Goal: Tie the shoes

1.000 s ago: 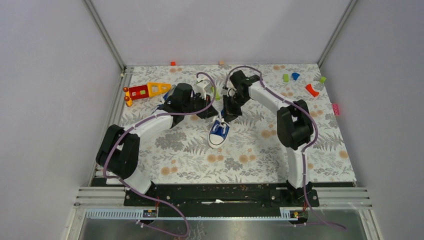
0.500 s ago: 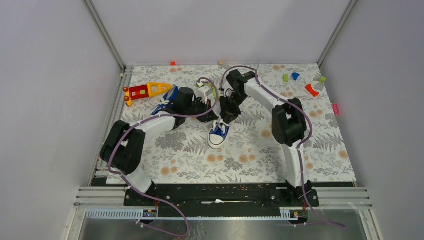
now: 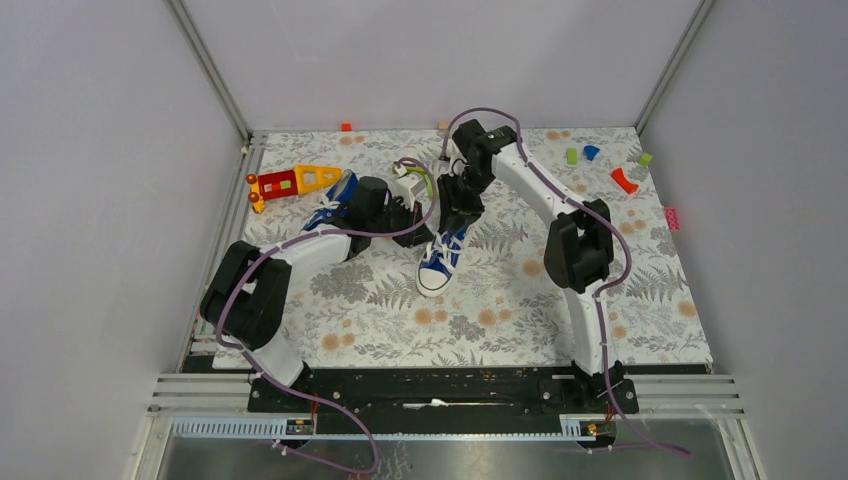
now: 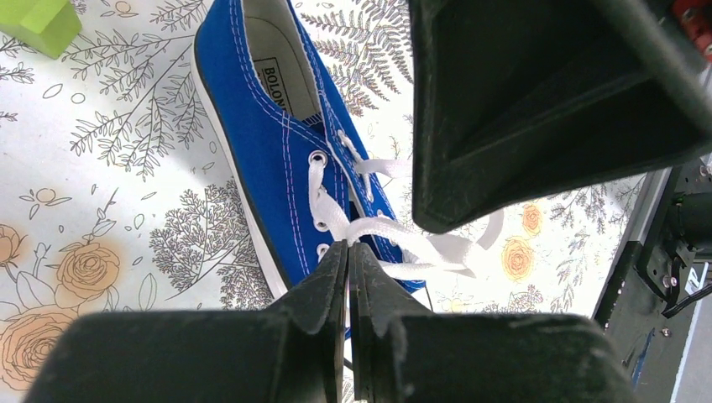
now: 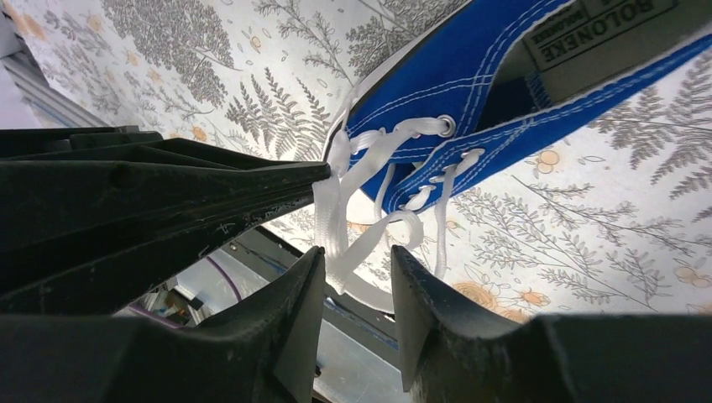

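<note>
One blue sneaker [image 3: 434,270] lies mid-table, toe toward me; it also shows in the left wrist view [image 4: 277,126] and the right wrist view [image 5: 470,84]. The second blue sneaker [image 3: 335,197] lies behind my left arm. My left gripper [image 3: 428,235] [image 4: 348,246] is shut on a white lace [image 4: 395,231] just beside the eyelets. My right gripper [image 3: 452,228] [image 5: 356,252] is open over the same shoe, with a loop of lace [image 5: 344,201] hanging between its fingers. The two grippers are almost touching.
A red-orange-yellow toy [image 3: 290,181] lies at the far left. Small coloured blocks [image 3: 625,180] are scattered at the far right. A green block [image 4: 38,21] lies near the shoe's heel. The arms' black base rail [image 3: 430,385] runs along the near edge.
My left arm lowered a little, uncovering more of the second sneaker. My right gripper shifted toward the far side, uncovering more of the near sneaker.
</note>
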{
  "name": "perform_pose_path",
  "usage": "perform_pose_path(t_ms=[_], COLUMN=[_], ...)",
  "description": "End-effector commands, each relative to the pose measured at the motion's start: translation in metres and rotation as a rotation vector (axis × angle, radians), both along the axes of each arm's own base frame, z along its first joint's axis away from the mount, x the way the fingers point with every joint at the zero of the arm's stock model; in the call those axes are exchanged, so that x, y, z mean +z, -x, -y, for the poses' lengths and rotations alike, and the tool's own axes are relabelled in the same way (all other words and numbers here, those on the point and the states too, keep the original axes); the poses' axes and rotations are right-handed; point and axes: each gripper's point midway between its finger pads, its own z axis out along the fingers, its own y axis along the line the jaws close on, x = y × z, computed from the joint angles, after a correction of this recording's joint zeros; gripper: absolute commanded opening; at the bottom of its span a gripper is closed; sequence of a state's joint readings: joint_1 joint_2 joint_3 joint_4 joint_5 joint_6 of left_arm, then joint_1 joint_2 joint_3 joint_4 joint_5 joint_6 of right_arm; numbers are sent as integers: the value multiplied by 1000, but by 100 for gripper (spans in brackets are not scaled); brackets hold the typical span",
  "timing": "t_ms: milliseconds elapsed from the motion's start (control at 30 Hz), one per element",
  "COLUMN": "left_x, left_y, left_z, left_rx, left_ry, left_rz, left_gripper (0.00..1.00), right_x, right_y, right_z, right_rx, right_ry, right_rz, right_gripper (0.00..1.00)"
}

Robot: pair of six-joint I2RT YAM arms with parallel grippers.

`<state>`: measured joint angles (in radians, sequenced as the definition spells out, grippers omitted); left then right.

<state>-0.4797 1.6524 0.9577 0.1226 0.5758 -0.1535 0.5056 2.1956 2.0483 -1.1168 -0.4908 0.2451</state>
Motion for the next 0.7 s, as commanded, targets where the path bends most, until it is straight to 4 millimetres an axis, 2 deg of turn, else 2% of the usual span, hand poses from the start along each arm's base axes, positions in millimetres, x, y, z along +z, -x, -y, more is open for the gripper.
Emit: perform_pose_path(t_ms=[0, 133, 267, 433, 500, 567, 667], left_x=[17, 15, 13, 6, 6, 5, 6], left_y=[-6, -8, -11, -19, -21, -21, -21], left_z=[3, 1, -3, -10, -12, -13, -14], left_rx=[-3, 14, 43, 107, 121, 126, 134], left_ry=[19, 11, 6, -15, -11, -7, -8], left_rz=[74, 74, 80, 73, 64, 62, 66], left_gripper=[4, 4, 4, 4, 4, 4, 4], right_x=[47, 71, 69, 41, 17, 2, -20], right_y=[-15, -20, -11, 21, 41, 50, 55], right_z=[13, 24, 34, 38, 39, 34, 24], right_rx=[-44, -83, -118, -151, -162, -168, -154], right_ry=[13, 27, -15, -168, -211, -237, -245], right_rz=[135, 255, 375, 478, 473, 492, 543], right_gripper=[42, 42, 47, 52, 56, 63, 67])
